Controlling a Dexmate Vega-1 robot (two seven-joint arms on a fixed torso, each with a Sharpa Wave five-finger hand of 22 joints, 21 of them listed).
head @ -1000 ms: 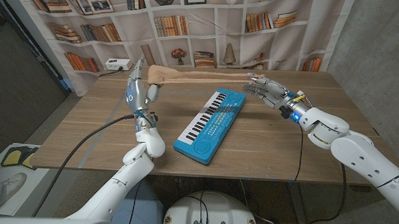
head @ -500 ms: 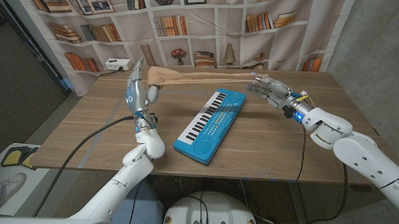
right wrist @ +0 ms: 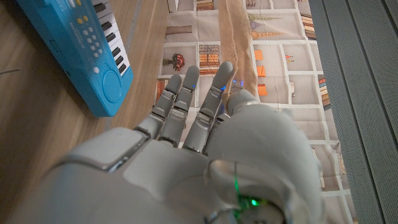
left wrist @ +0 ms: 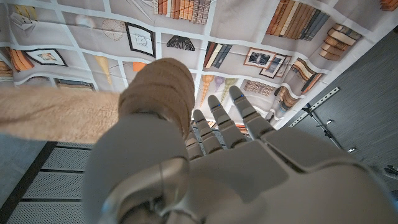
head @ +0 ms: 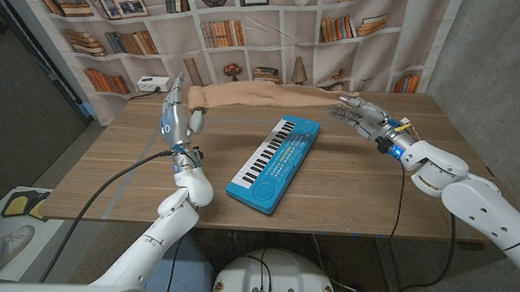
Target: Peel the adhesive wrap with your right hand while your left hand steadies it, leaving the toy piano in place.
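My left hand (head: 179,117) is raised over the table's back left and holds a tan roll of adhesive wrap (head: 195,96). In the left wrist view the roll (left wrist: 158,90) sits against that hand (left wrist: 211,168). A peeled strip (head: 270,94) stretches taut in the air from the roll to my right hand (head: 358,113), which pinches its end. In the right wrist view the strip (right wrist: 235,43) runs away from the right hand (right wrist: 199,137). The blue toy piano (head: 275,162) lies diagonally mid-table, below the strip and apart from both hands; the piano (right wrist: 81,43) shows there too.
The wooden table (head: 354,188) stands before a bookshelf-print backdrop (head: 273,25). A white socket box (head: 154,82) sits at the back left corner. A black cable (head: 120,180) from my left arm hangs over the table's left front.
My right hand has moved to the right and slightly back, drawing the strip longer and level. The left hand holds the roll in nearly the same place. The piano has not moved.
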